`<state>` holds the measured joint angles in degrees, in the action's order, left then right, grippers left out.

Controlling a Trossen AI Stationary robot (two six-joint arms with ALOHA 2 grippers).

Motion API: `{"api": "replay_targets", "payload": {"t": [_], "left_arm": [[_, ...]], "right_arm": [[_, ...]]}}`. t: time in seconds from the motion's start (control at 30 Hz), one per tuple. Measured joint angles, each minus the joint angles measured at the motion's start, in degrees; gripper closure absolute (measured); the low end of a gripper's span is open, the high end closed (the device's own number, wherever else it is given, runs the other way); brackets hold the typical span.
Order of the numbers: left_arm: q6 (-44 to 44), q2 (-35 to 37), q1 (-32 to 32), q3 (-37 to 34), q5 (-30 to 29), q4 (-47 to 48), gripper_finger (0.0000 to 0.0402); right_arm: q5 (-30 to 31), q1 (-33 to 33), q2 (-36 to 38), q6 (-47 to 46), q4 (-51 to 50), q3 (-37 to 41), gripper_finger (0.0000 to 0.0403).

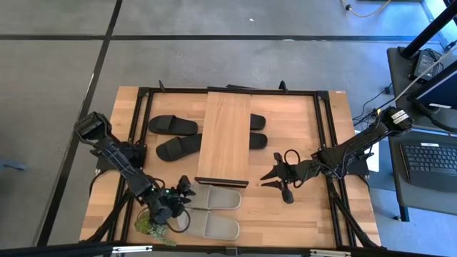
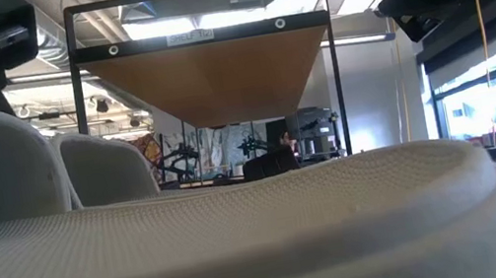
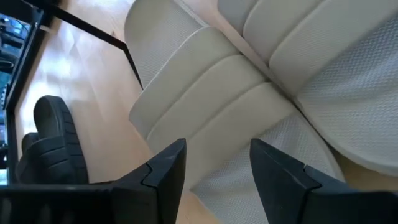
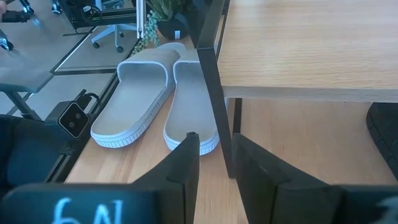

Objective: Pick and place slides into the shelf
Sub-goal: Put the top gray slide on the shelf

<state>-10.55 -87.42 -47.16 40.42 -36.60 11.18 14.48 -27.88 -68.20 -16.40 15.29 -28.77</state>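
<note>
Two beige-grey slides (image 1: 214, 199) (image 1: 216, 227) lie side by side, soles down, on the table's near part, in front of the shelf (image 1: 226, 135). Two black slides (image 1: 173, 126) (image 1: 178, 147) rest on the table left of the shelf. Two more black ones (image 1: 257, 121) (image 1: 258, 140) stick out from under its right side. My left gripper (image 1: 187, 191) (image 3: 214, 168) is open just above the farther beige slide's strap (image 3: 205, 93), at its left end. My right gripper (image 1: 270, 178) (image 4: 214, 165) is open, right of the shelf's near corner, pointing left toward the beige pair (image 4: 155, 99).
A small green potted plant (image 1: 153, 227) stands at the near left, close under my left arm. Dark frame rails (image 1: 141, 135) (image 1: 325, 135) run along the table's sides. The shelf's dark post (image 4: 214, 93) stands between my right gripper and the beige slides. Bare wood lies near right (image 1: 300, 221).
</note>
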Motion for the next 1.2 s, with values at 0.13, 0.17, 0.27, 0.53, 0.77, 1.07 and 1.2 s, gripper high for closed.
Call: {"api": "replay_targets", "payload": {"t": [0.13, 0.17, 0.27, 0.53, 0.77, 1.07, 1.2], "left_arm": [[0.56, 0.0, 0.02, -0.02, 0.42, 1.37, 0.0231], [1.29, 0.01, 0.12, -0.02, 0.43, 1.91, 0.0231], [2.44, 0.0, 0.55, -0.02, 0.36, 3.05, 0.0231], [0.98, -0.39, 3.51, -0.02, 0.65, 0.83, 0.0231], [0.96, -2.85, 5.27, -0.02, 1.56, -1.31, 0.0233], [-0.55, -3.41, 4.96, -0.02, 0.94, -1.82, 0.0293], [-0.52, -3.43, 4.96, -0.02, 1.01, -1.92, 0.0333]], "right_arm": [[0.0, 0.02, 0.0, 0.0, 0.02, 0.0, 0.0306], [0.0, 0.0, -0.02, -0.02, 0.02, 0.0, 0.0306], [0.0, 0.02, -0.02, 0.02, 0.05, 0.0, 0.0306], [0.01, 0.01, -0.02, 0.09, 0.09, 0.0, 0.0306], [0.03, 0.02, -0.02, 0.11, 0.09, 0.0, 0.0306], [0.02, 0.0, -0.02, 0.13, -0.02, 0.0, 0.0306], [0.02, 0.02, -0.02, 0.11, -0.07, 0.0, 0.0306]]}}
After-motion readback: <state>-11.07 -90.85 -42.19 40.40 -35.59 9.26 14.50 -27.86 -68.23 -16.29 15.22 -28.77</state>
